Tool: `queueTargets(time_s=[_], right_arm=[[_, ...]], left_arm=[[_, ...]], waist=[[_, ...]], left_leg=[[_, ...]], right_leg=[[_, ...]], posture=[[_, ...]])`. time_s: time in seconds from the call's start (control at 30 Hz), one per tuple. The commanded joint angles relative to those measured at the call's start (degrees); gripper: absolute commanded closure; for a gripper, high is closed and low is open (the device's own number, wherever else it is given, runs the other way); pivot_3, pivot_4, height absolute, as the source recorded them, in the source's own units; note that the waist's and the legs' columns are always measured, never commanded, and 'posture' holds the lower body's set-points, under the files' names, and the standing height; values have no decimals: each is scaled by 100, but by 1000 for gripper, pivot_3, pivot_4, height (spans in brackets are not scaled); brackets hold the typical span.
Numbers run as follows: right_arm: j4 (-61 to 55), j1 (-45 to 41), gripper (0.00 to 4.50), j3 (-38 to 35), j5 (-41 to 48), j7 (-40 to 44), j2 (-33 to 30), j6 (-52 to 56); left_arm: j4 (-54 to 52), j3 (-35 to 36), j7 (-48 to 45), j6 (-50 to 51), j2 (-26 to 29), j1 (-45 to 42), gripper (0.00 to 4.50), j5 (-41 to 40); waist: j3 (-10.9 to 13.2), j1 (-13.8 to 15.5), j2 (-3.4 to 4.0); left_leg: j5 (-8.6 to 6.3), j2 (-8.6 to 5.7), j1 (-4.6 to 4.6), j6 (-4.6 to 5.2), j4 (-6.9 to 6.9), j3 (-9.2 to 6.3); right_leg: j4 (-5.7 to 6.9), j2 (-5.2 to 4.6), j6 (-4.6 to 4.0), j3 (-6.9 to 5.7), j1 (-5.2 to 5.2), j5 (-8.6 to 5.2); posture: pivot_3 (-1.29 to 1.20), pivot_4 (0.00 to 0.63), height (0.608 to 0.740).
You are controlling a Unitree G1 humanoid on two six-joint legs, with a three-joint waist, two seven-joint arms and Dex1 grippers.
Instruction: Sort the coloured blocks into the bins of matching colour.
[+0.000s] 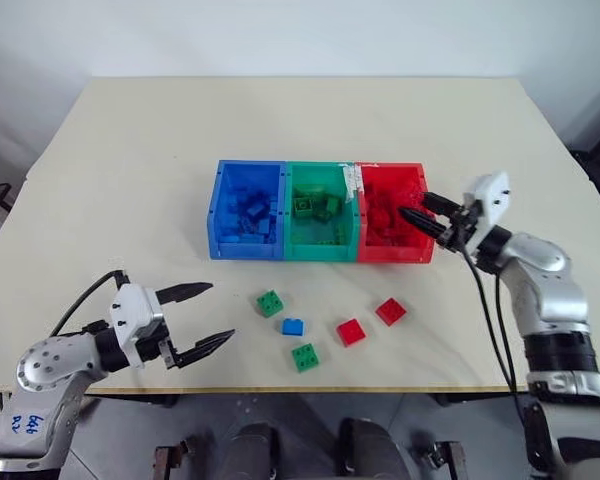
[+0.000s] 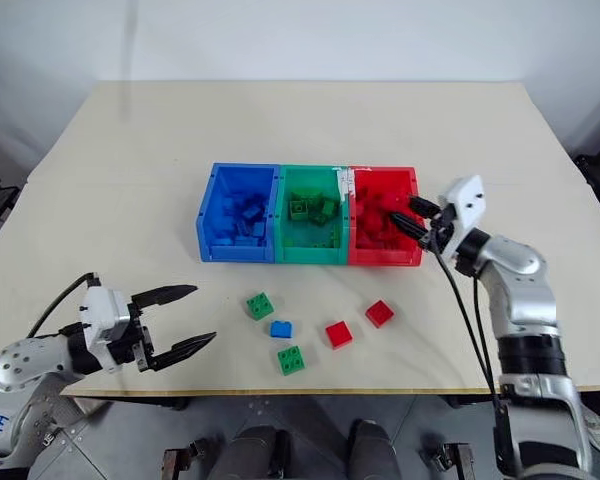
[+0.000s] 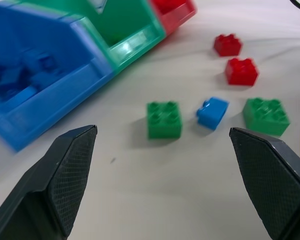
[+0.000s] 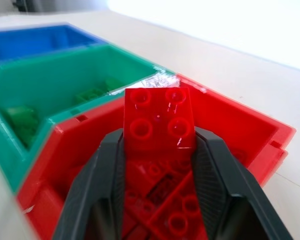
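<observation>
**Red block held over the red bin**

The right gripper (image 4: 157, 150) pinches a red block (image 4: 158, 119) between its two black fingers, held above the red bin (image 1: 417, 247) at its right edge. The red bin sits joined in a row with a green bin (image 1: 320, 252) and a blue bin (image 1: 220, 240) on the pale counter (image 1: 130, 160), each containing blocks of its own colour. The left gripper (image 1: 204, 318) hovers with fingers spread wide and empty near the counter's front left. In front of the bins lie five loose blocks: two green (image 1: 270, 302) (image 1: 305, 357), one blue (image 1: 293, 326), two red (image 1: 351, 332) (image 1: 390, 311)
</observation>
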Motion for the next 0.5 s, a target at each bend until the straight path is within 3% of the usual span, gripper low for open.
queueTargets(time_s=[0.03,0.2,0.33,0.5], right_arm=[[160,-192,1672,-73,-82,131,-26,-343],[-262,199,10,-491,310,606,-323,-411],[-1054,1509,10,-1170,826,1479,-1009,-395],[-864,3074,10,-1795,532,2453,-1829,-1374]], left_arm=[[-161,199,17,-47,65,55,0,-103],[-109,138,-63,54,104,-32,0,-143],[172,-234,-229,26,69,-472,0,-35],[416,-858,-516,-57,22,-1045,0,154]], waist=[[0,-11,0],[0,-20,0],[0,129,0],[0,116,0]], left_leg=[[-1,-1,0,2,0,0],[-3,1,0,3,-2,2],[-3,-1,-2,5,-2,-7],[-6,-2,8,10,0,18]], right_leg=[[0,-1,0,0,0,0],[-3,3,0,-4,1,0],[-5,1,0,-12,9,0],[-19,1,8,-6,18,4]], posture=[[0,150,740],[0,150,740],[0,150,740],[0,150,740]])
